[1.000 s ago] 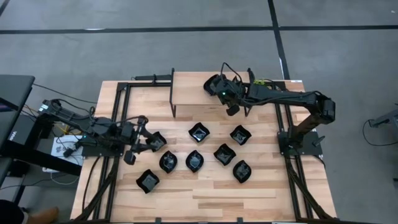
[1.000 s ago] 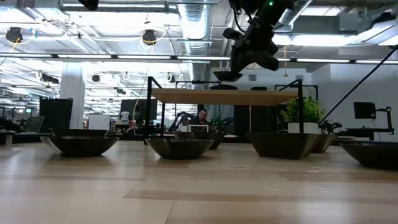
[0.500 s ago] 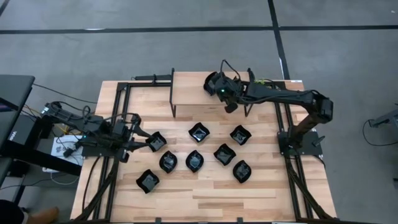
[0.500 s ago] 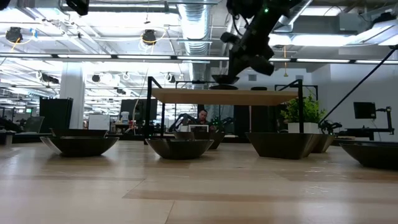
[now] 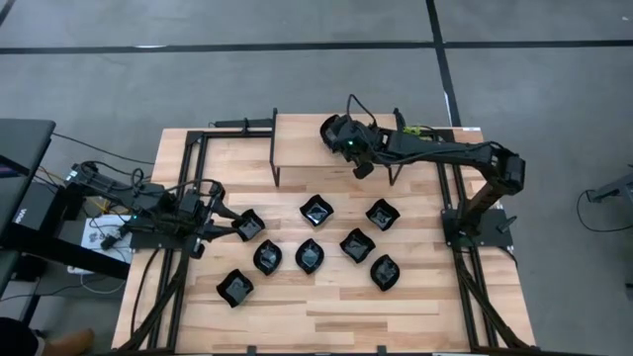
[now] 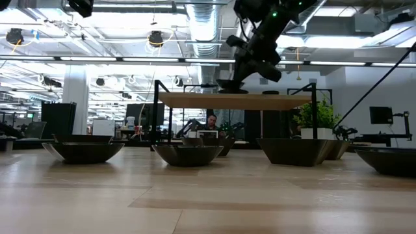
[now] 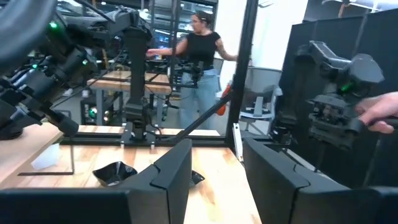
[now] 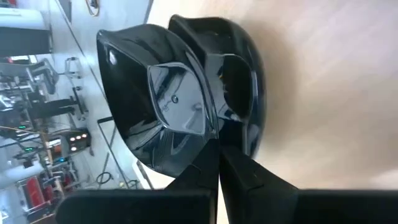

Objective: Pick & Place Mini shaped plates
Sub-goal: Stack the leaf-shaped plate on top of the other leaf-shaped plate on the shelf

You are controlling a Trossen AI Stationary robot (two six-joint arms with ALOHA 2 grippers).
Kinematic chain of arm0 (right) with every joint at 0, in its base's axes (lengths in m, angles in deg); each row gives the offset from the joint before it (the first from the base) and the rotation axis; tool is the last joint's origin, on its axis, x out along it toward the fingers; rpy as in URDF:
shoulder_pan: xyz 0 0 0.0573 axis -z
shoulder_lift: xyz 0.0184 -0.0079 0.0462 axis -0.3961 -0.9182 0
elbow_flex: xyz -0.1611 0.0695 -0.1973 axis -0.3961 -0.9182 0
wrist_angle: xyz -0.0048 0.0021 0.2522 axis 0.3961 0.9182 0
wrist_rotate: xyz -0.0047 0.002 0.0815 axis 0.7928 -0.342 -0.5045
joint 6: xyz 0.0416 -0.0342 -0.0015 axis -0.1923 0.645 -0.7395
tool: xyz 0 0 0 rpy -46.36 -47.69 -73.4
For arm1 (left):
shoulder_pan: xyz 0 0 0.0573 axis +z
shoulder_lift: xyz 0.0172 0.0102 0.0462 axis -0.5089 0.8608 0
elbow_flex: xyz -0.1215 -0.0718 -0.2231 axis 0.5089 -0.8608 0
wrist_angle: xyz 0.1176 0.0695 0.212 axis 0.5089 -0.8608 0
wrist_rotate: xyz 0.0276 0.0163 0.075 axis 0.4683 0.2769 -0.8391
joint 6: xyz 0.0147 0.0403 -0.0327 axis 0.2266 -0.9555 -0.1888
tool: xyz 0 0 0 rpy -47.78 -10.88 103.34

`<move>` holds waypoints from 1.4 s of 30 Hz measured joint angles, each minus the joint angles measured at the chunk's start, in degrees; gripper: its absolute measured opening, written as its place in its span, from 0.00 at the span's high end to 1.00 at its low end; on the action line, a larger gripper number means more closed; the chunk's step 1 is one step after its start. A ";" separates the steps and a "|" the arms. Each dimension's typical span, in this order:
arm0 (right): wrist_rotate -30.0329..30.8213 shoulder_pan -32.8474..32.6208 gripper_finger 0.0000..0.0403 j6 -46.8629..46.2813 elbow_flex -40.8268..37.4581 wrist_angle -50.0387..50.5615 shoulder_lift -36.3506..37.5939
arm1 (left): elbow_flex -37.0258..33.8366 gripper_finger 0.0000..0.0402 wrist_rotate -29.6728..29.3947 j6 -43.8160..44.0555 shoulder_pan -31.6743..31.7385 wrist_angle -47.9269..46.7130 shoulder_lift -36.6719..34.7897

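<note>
1. The wooden table (image 5: pixel 336 307) carries a raised shelf (image 5: pixel 307 148) at its back.
2. Eight mini shaped plates (image 5: pixel 311 255) sit below it.
3. Over the shelf, the right gripper (image 5: pixel 341 133) pinches one glossy dish (image 8: pixel 180 118).
4. The left gripper (image 5: pixel 223 227) hangs spread beside the leftmost plate (image 5: pixel 249 225).

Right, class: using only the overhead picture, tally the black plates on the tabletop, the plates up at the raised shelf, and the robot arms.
Plates on the tabletop: 8
Plate at the shelf, in the right claw: 1
Robot arms, left arm and right arm: 2
Total: 11
</note>
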 joint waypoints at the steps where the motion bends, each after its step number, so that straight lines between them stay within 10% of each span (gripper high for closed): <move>1: 0.02 -0.02 1.00 -0.04 0.00 1.17 0.14 | 0.00 0.64 0.10 -0.01 -0.02 0.00 0.02; 42: 0.04 1.50 0.87 -1.51 -0.07 2.63 -0.19 | 0.00 0.64 -0.01 -0.01 -0.02 0.24 0.02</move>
